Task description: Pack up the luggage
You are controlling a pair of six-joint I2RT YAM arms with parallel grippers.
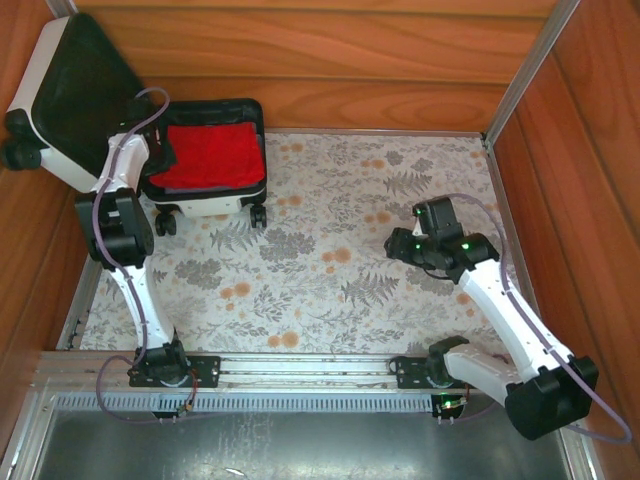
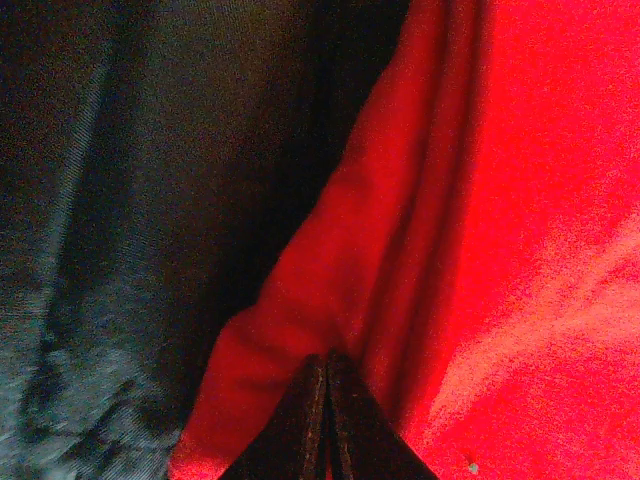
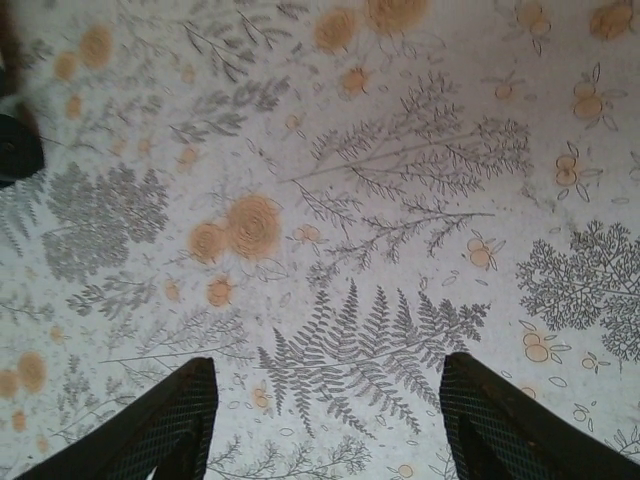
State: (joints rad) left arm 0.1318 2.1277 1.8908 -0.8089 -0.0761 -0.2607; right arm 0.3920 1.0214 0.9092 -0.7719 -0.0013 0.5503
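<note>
Luggage (image 1: 215, 203) from above first: lies open at the far left corner of the floral tablecloth (image 1: 340, 270), white shell low, black wheels (image 1: 165, 222) toward the near side; lid (image 1: 30, 80) tilted back against the wooden wall (image 1: 330, 50), black lining (image 1: 80, 90) facing out; holds a red cloth (image 1: 212, 150) spread in the lower half. Left arm (image 1: 120, 215) reaching over the case's left rim, tip down at the edge of the red cloth; right gripper (image 1: 405, 246) hanging over bare tablecloth on the right side, well apart from the case.

Left wrist next: left gripper (image 2: 325, 370) pressed together, fingertips meeting in a thin seam right at a fold of the red cloth; cannot tell whether any fabric is caught between them; black lining to the left of the fold, red spreading away to the right.

Right wrist last: fingers (image 3: 170, 420) spread wide above the grey ferns and orange blooms of the tablecloth; pinching no object.
</note>
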